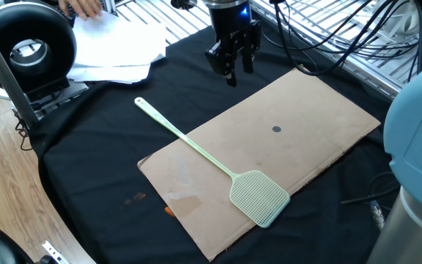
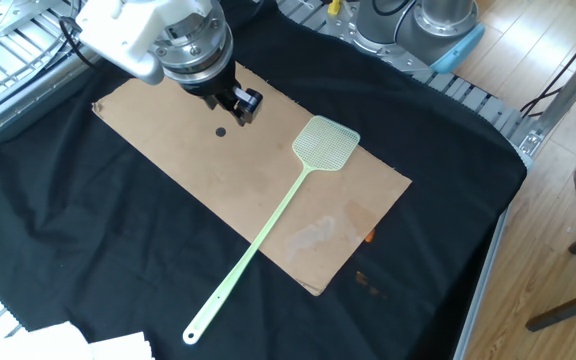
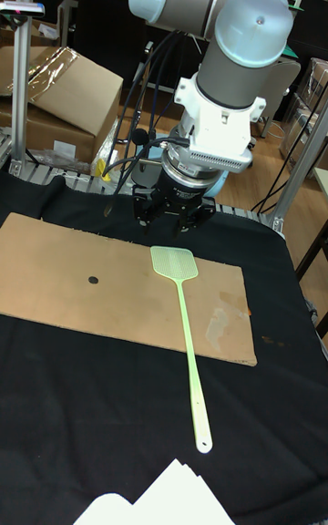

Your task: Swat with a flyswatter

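The pale mint-green flyswatter [image 1: 258,196] lies flat on a brown cardboard sheet [image 1: 321,125]. Its mesh head is near the sheet's front edge and its thin handle [image 1: 174,129] runs out onto the black cloth. It also shows in the other fixed view, flyswatter [image 2: 325,143], and in the tall view, flyswatter [image 3: 170,262]. A small dark dot [image 1: 276,130] marks the cardboard. My gripper [image 1: 234,75] hangs over the cardboard near the dot, well away from the handle, open and holding nothing. The same gripper [image 2: 240,107] sits beside the dot, and the gripper [image 3: 171,222] is just behind the swatter's head.
Loose white papers [image 1: 116,44] lie at the table's back left with a person's hand [image 1: 86,6] on them. A black round device [image 1: 24,44] stands beside them. Cables [image 1: 357,29] trail at the back right. A black cloth [image 2: 88,240] covers the table.
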Robot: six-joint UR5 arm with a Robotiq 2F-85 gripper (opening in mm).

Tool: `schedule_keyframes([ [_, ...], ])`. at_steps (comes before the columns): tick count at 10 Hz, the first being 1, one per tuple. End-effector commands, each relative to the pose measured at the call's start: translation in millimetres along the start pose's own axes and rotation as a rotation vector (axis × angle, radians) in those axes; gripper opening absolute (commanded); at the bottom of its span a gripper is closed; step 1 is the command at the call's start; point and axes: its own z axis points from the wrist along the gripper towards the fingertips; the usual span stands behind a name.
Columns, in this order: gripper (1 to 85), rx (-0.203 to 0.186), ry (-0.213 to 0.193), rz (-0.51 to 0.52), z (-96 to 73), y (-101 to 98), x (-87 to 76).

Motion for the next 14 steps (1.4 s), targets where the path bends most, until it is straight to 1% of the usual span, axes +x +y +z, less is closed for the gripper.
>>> schedule_keyframes([
  [1, 48.7, -0.008, -0.003, 0.006, -1.6, 1.0, -0.6],
  [5, 47.3, -0.005, 0.002, -0.002, -1.8, 0.4, 0.9],
  [6, 46.3, -0.005, -0.005, 0.004, -2.2, 0.4, -0.7],
  [14, 42.0, -0.009, -0.003, 0.012, -2.0, 2.3, -1.2],
])
